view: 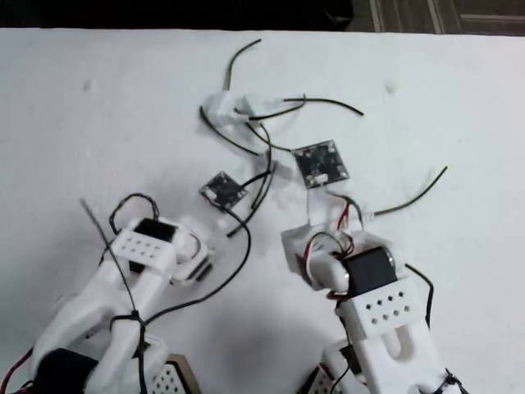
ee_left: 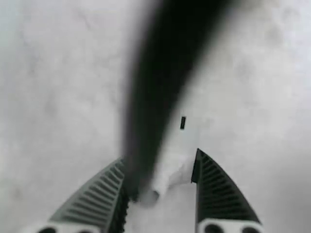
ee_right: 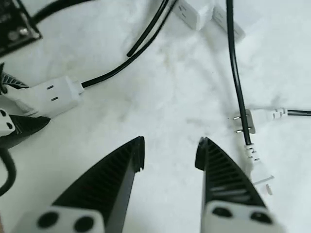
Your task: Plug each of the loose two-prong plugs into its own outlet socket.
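Well, the white table [view: 98, 115] carries it all, with my two arms low at its near edge. Ahead of them lie two dark square boards. The bigger board [view: 321, 162] is just beyond my right arm [view: 385, 316], the smaller board [view: 223, 190] is nearer my left arm [view: 98, 304], and black cords [view: 246, 236] loop among them.

My right pincer [ee_right: 170, 145] is spread wide over bare table, touching nothing. To one side of it lies a white outlet socket [ee_right: 51, 92], its two slots showing, on a black cord. To the other side a loose two-prong plug [ee_right: 245, 121] lies flat with its prongs bare, and a second white plug [ee_right: 257, 167] sits just beside one finger. Both plugs are apart from the socket.

My left pincer [ee_left: 159, 158] has a white connector [ee_left: 167, 177] and a blurred black cord in its mouth. Whether it presses them I cannot tell.
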Robot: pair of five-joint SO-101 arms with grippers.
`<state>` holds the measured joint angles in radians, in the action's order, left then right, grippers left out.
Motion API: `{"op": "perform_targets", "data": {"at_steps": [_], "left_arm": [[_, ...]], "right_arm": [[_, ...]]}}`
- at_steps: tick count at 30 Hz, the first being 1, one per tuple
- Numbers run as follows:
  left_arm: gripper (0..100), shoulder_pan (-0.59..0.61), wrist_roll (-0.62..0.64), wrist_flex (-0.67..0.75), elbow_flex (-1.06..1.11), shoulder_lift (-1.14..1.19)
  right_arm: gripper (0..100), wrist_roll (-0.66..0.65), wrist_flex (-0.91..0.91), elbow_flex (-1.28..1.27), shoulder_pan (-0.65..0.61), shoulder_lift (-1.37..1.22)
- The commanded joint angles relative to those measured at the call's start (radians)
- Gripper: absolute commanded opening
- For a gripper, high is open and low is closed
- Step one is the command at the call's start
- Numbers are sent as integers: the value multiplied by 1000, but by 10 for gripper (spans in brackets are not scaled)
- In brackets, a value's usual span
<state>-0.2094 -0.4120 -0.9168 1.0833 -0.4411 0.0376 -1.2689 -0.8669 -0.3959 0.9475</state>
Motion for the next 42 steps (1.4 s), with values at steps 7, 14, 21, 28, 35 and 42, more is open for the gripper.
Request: {"op": "perform_targets", "data": {"at_steps": [7, 14, 21, 28, 35, 42], "left_arm": [[22, 104, 17, -34, -170, -130], [22, 200, 120, -40, -367, -153], [22, 205, 189, 98, -404, -148], [25, 294, 198, 278, -396, 21], [27, 378, 198, 388, -491, 232], [75, 341, 198, 388, -703, 496]], "right_arm": [[170, -9, 16, 49, 142, 2], [170, -9, 16, 49, 150, -4], [170, -9, 42, 43, 150, -8], [170, -9, 42, 43, 147, -8], [170, -9, 42, 41, 143, -8], [170, -9, 42, 41, 143, -8]]}}
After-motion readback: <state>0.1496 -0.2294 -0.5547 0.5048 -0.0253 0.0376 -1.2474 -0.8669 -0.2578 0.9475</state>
